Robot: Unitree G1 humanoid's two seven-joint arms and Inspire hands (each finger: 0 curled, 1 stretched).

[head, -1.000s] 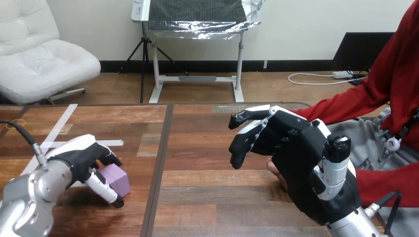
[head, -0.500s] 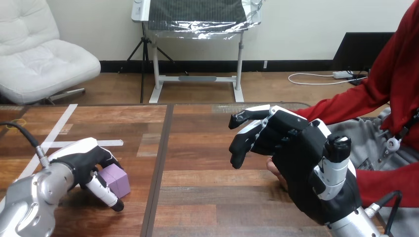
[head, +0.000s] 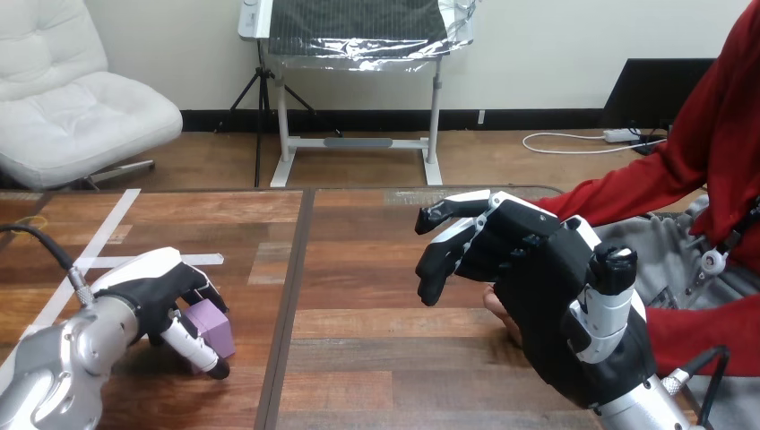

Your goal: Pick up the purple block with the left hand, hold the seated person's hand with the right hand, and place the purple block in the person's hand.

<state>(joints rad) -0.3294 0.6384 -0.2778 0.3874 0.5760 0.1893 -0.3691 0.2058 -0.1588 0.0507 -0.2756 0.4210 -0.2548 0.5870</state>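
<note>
Purple block (head: 215, 328) enclosed by the left hand (head: 161, 296), low on the counter (head: 376, 358). The block lies directly under the curled fingers (head: 202, 296), on their inner side, with the thumb (head: 195, 348) reaching along its near face. The grasp thus spans the block from above and from the front. The block is close to cubic, so no long axis governs the grip, and its far right corner projects clear of the fingers. Its base appears to rest on the counter; the lift is judged not yet begun. The right hand (head: 538, 313) is raised well apart to the right of the left hand. Its fingers are loosely bent and close on nothing that can be seen, and its thumb stands upright nearer the camera. The person's hand (head: 496, 309) shows as a small patch just beneath the palm edge of the right hand. The two are close or touching, but no finger is seen curled round it. The governing relation for the coming move is therefore lateral: from the left hand, the receiving palm lies far to the right and slightly forward, across the seam between the boards. The right hand largely covers that palm, so the block's landing place is mostly hidden.
</note>
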